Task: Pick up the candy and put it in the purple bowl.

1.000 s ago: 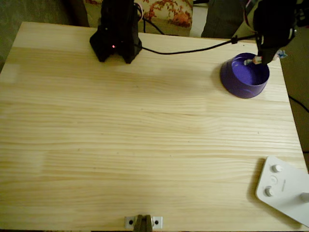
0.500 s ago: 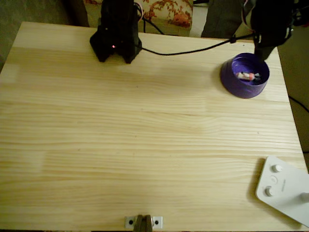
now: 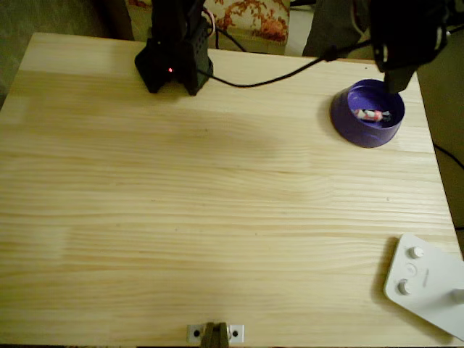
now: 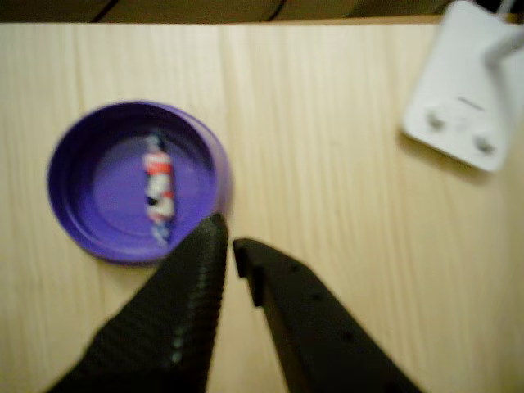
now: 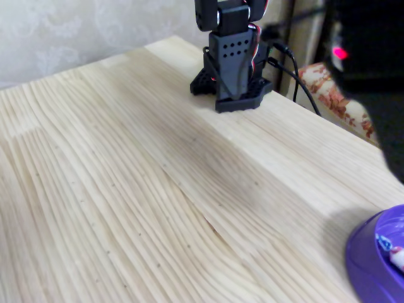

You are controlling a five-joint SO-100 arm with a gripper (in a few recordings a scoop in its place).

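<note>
The candy lies flat on the lighter floor of the purple bowl, lengthwise across the middle in my wrist view, its red and white wrapper clear of the rim on every side; the overhead view shows it in the same place, and the fixed view catches a corner of it inside the bowl's edge at the bottom right. My fingers hold nothing: the two black tips stand close together with only a thin gap between them, over the bowl's near rim and the bare worktop beside it, apart from the sweet. I judge the placing step to be done and the task as good as finished, since the candy rests where it was asked to go. What is left, as I see it, is only to get clear. That calls for lifting straight away from the rim, so that I neither clip the bowl nor tip it, and then swinging back toward my base at the far edge of the worktop. The white device with round buttons sits well apart at the corner and should not be in my way.
</note>
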